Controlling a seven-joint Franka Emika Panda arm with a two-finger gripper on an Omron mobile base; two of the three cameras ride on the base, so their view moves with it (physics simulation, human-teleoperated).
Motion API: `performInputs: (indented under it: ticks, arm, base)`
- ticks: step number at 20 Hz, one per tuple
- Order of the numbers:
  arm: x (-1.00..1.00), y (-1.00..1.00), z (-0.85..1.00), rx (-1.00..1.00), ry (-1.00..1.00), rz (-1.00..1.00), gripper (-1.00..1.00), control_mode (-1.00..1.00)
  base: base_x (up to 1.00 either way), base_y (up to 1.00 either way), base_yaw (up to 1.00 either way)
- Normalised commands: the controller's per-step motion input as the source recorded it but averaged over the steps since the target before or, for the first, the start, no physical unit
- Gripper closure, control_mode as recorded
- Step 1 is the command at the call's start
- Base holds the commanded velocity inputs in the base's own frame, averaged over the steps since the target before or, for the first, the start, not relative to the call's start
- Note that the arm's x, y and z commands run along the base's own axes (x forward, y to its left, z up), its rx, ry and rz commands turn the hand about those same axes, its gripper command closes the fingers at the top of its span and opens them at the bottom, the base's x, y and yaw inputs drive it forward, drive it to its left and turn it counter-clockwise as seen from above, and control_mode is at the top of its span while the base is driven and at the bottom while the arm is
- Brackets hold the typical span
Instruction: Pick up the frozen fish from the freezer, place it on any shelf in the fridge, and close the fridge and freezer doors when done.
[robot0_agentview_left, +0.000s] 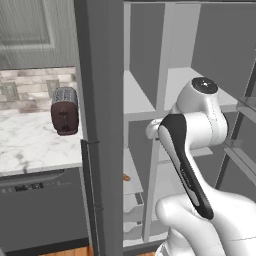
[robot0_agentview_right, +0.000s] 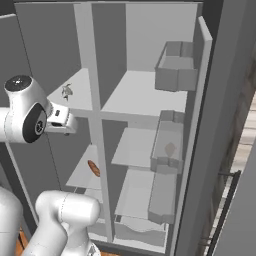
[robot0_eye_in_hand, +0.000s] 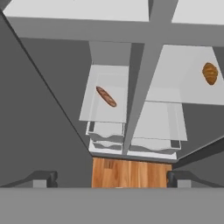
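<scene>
Both doors of the refrigerator stand open, which gives the arm free access to each side. The freezer (robot0_agentview_right: 75, 145), the narrower compartment, has its white shelves and drawers exposed. The fridge (robot0_agentview_right: 145, 125), the wider one, shows its uppermost shelf (robot0_agentview_right: 135, 95) bare, so it is a ready landing place.

The gripper (robot0_eye_in_hand: 112, 178) points downward along the divider between the compartments, toward the drawers and the wooden floor below. Its fingers (robot0_eye_in_hand: 46, 178) stand fully spread with nothing between them, as suits an approach before any grasp.

Ahead of the fingers and to the side of the one marked, an orange-brown roll (robot0_eye_in_hand: 106, 96) lies on a lower freezer shelf. An orange lump (robot0_eye_in_hand: 210, 73) lies ahead toward the other finger, on the fridge side. Neither is the target.

The frozen fish (robot0_agentview_right: 66, 91) lies flat on the upper freezer shelf, beyond the wrist and well apart from the fingers. In my judgement the hand must be re-aimed toward that shelf before a grasp is possible.
</scene>
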Motion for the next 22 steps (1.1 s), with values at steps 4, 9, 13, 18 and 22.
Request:
performInputs:
  ticks: [4, 9, 13, 18, 22]
  arm:
    - [0.00, 0.00, 0.00, 0.00, 0.00, 0.00, -1.00, 1.00]
    - [0.00, 0.00, 0.00, 0.00, 0.00, 0.00, -1.00, 1.00]
    - [0.00, 0.00, 0.00, 0.00, 0.00, 0.00, -1.00, 1.00]
    - [0.00, 0.00, 0.00, 0.00, 0.00, 0.00, -1.00, 1.00]
    - [0.00, 0.00, 0.00, 0.00, 0.00, 0.00, -1.00, 1.00]
  base:
    - [0.40, 0.15, 0.00]
    - [0.51, 0.08, 0.00]
    - [0.44, 0.05, 0.00]
    - [0.31, 0.15, 0.00]
    - [0.24, 0.20, 0.00]
